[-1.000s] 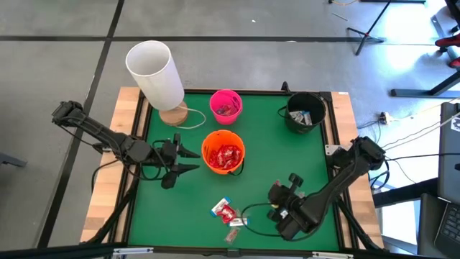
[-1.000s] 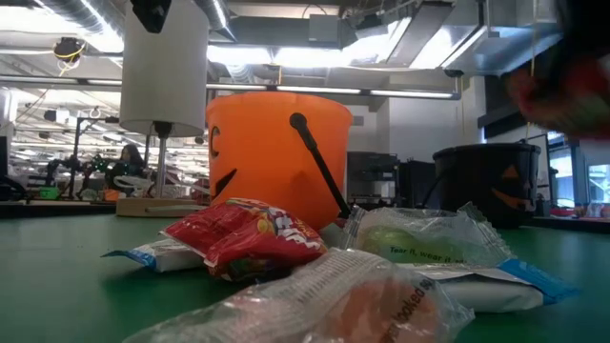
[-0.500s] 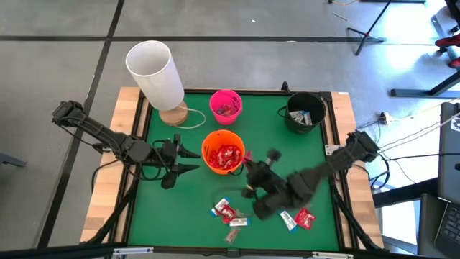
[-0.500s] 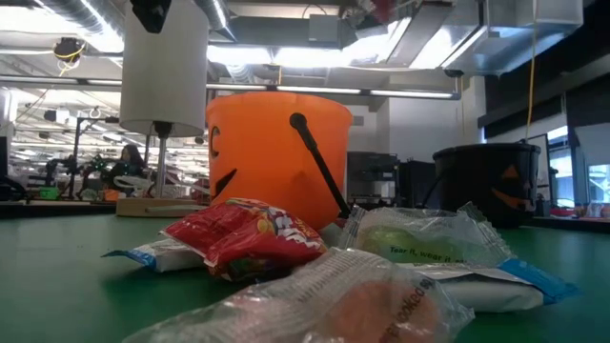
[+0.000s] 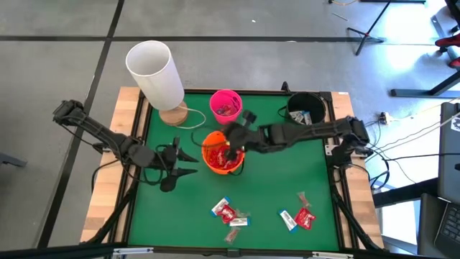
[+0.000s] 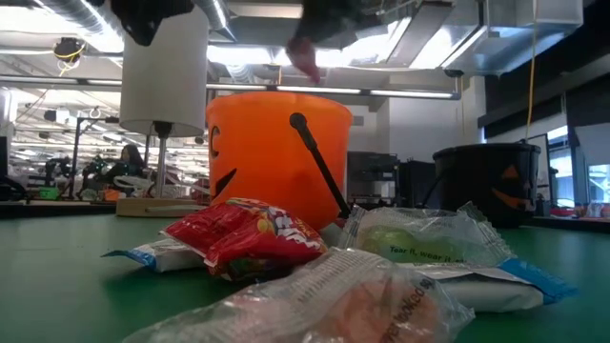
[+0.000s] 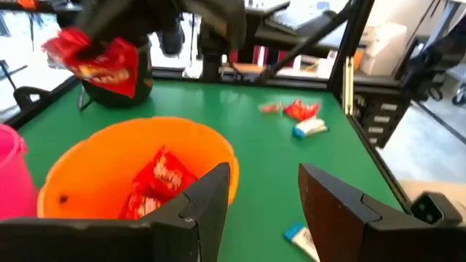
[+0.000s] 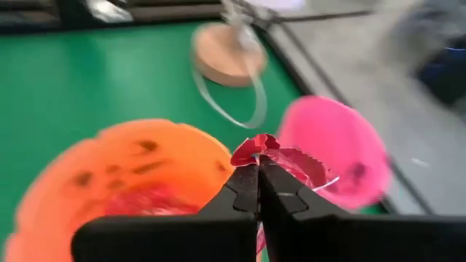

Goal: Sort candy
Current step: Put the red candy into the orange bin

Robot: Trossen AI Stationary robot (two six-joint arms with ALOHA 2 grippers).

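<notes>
Candy (image 8: 280,159) in a red wrapper sits pinched in the closed right tool (image 8: 258,169) above the orange bucket (image 5: 223,152), blurred in the low view. Left tool (image 7: 262,193) gapes empty, just beside that bucket.

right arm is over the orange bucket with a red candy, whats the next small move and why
Probably open the fingers and let it drop. The right gripper is shut on a red candy, which hangs above the orange bucket. That bucket already holds other red candies, so this looks like the matching one. The left gripper waits open beside it.
</notes>
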